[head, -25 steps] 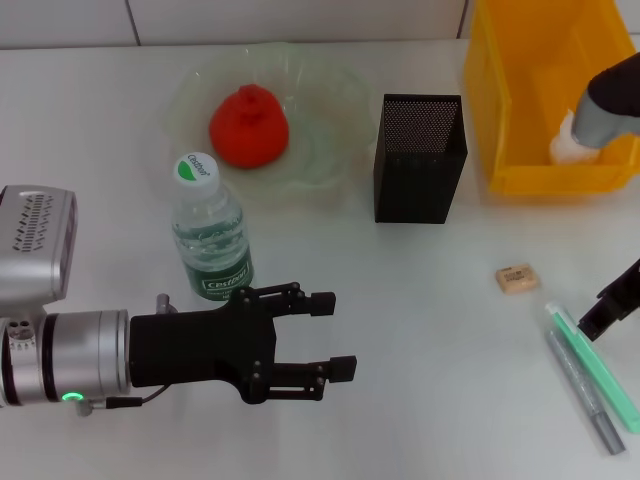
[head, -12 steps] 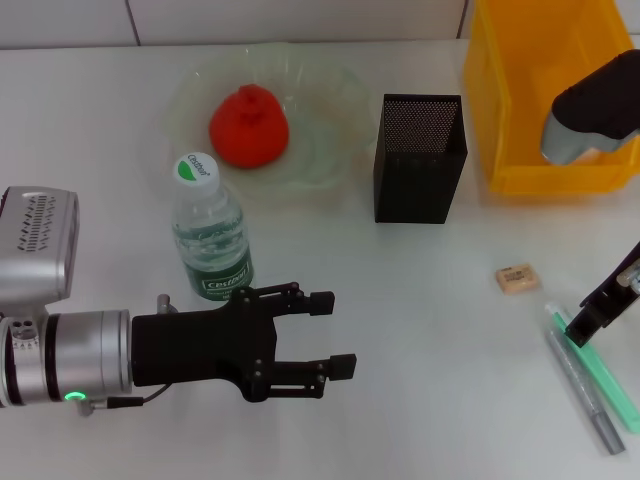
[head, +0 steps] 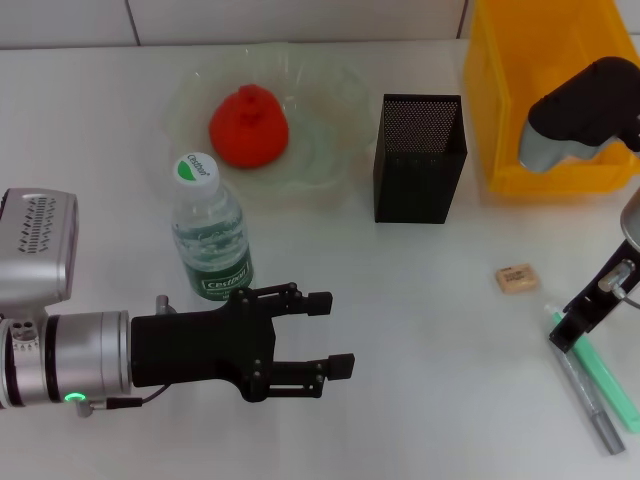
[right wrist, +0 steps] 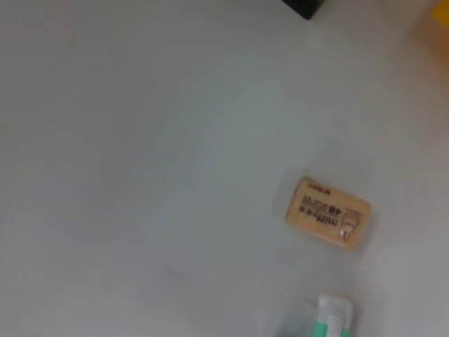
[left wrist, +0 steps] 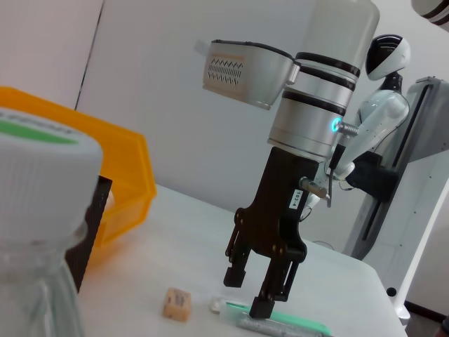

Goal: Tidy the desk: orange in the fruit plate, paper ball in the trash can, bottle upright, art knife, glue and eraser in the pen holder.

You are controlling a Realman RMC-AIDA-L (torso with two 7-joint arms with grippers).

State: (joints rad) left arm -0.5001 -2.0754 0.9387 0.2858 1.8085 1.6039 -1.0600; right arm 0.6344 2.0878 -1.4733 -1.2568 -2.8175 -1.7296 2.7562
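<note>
**Right gripper over the glue stick, fingers apart**

The green glue stick with white cap [head: 603, 377] lies on the white desk [head: 420, 300] beside the grey art knife [head: 584, 392], near the small beige eraser [head: 517, 278]. The black right gripper [left wrist: 261, 293] hangs just above the glue's capped end, fingers spread narrowly and holding nothing. The black left gripper [head: 325, 332] hangs above the desk with wide-open fingers, just beside the upright clear plastic bottle [head: 209, 233]
</note>
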